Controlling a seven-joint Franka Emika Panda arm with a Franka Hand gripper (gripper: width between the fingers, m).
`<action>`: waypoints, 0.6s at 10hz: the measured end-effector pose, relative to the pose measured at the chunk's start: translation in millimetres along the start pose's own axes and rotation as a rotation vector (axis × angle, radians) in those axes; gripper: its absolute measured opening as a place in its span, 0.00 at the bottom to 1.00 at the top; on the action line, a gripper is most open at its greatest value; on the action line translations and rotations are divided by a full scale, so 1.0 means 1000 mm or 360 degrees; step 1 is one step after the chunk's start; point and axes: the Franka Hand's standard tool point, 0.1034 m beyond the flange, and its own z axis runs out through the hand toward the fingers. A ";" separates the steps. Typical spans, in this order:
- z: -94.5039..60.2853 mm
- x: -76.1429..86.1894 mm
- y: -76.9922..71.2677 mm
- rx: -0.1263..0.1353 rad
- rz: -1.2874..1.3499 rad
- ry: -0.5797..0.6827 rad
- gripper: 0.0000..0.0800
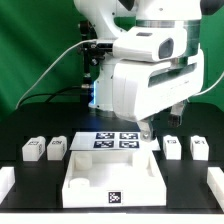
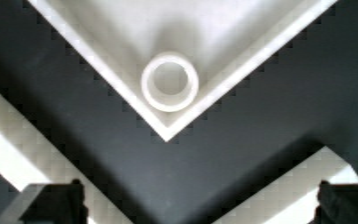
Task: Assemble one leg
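Four small white legs with tags stand on the black table in the exterior view: two on its left (image 1: 33, 150) (image 1: 57, 148) and two on its right (image 1: 172, 146) (image 1: 197, 148). The large white square panel (image 1: 85, 183) lies at the front middle. My gripper (image 1: 147, 129) hangs above the panel's near right corner. In the wrist view the gripper (image 2: 199, 205) is open and empty, with its dark fingertips (image 2: 55, 200) wide apart. Between and beyond them lies the panel's corner (image 2: 247, 70) with its round hole (image 2: 169, 82). No leg shows in the wrist view.
The marker board (image 1: 112, 140) lies flat just behind the panel. White blocks stand at the table's front corners, one on the exterior view's left (image 1: 5, 181) and one on its right (image 1: 213, 186). A green curtain hangs behind the arm.
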 end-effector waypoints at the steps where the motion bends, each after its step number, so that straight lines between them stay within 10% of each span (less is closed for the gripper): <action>1: 0.000 0.000 0.000 0.0000 0.0000 0.0000 0.81; 6: 0.002 0.000 -0.002 -0.0005 -0.0029 0.0006 0.81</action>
